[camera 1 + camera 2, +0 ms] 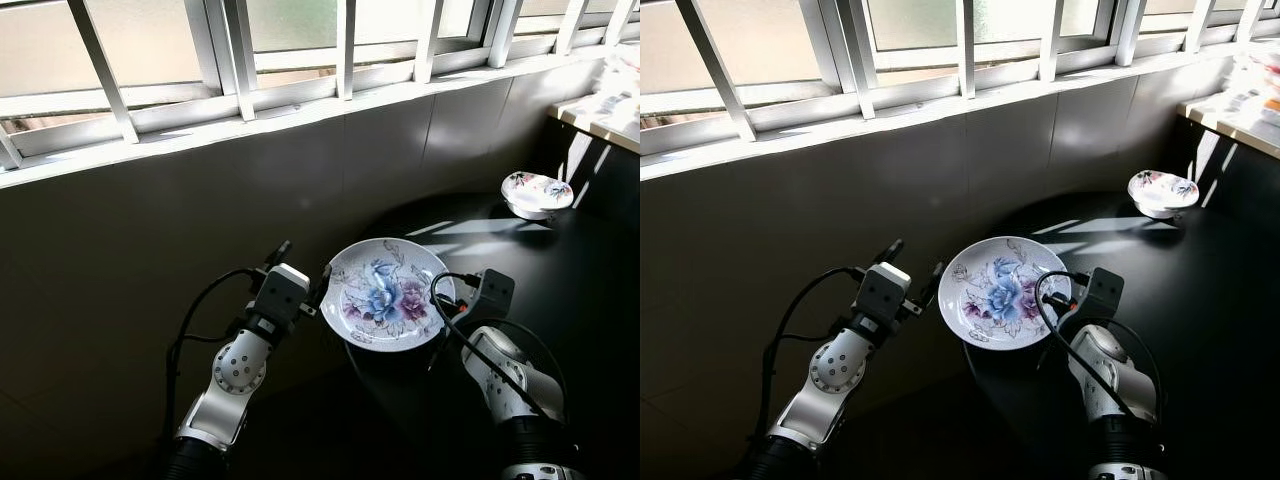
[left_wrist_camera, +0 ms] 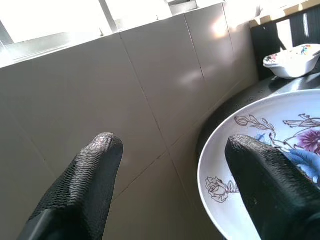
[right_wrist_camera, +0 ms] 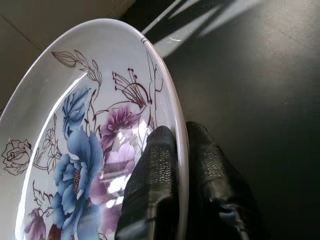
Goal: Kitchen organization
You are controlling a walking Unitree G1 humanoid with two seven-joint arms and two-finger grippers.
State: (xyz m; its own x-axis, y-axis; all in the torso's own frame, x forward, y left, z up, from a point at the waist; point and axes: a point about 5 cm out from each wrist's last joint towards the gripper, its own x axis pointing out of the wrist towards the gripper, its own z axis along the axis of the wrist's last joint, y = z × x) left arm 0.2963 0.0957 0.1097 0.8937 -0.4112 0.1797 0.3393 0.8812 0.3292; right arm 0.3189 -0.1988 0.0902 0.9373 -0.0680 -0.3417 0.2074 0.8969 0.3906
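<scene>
I am pinching the near right rim of the floral plate [image 3: 90, 150] in my right pincer [image 3: 181, 150], one black finger pressed on the painted face and the other on the underside, with the white rim running between them. The plate is sitting tilted, its face turned up toward me, held over the left edge of the dark counter [image 1: 560, 290]. Nothing is lying in it; I am seeing just the painted blue and purple flowers with thin brown stems, and a gleam of window light across the glaze.

My left pincer [image 1: 303, 282] is hanging just beside the plate's opposite rim with its fingers spread wide. One finger is reaching in front of the plate's edge, though I cannot tell whether it is touching; the other is standing out over the grey tiled wall [image 2: 150, 100].

Well beyond my right pincer, a small white bowl [image 1: 537, 192] with the same flower pattern is resting upright on the counter in a patch of sunlight. I cannot make out anything inside it.

Farther back, a barred window [image 1: 230, 60] is running above the wall.
</scene>
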